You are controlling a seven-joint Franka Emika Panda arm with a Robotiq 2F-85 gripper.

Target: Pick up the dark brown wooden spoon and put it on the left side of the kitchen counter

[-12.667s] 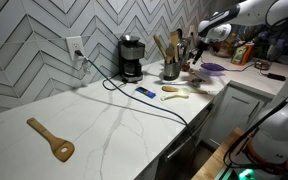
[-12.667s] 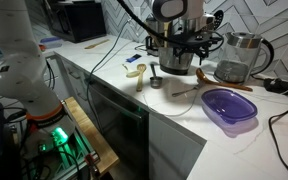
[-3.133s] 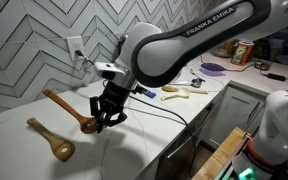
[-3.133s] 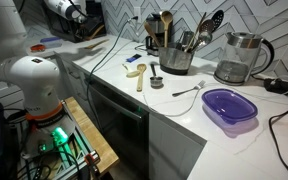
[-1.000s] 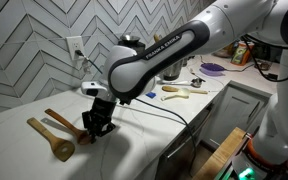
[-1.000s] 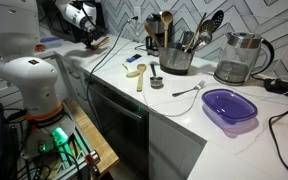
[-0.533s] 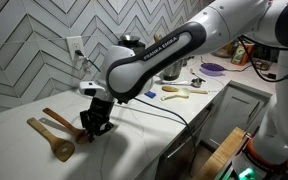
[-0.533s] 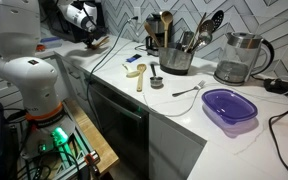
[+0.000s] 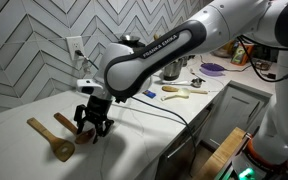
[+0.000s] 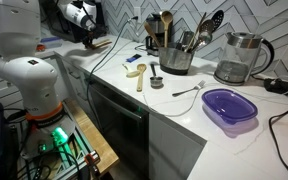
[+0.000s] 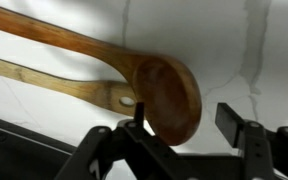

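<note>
Though parted, fingers (image 11: 236, 122) over dark brown wooden spoon (image 11: 169, 95) on counter (image 11: 269, 40)

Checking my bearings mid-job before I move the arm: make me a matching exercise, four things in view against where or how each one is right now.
Things:
1 dark spoon
2 purple bowl
3 kettle
4 gripper

Places or states:
A at the back, beside the utensil pot
B near the front edge of the counter
C lying flat beside the tan spatula
D open, fingers either side of the spoon's bowl

Pairs: 1-C; 2-B; 3-A; 4-D
</note>
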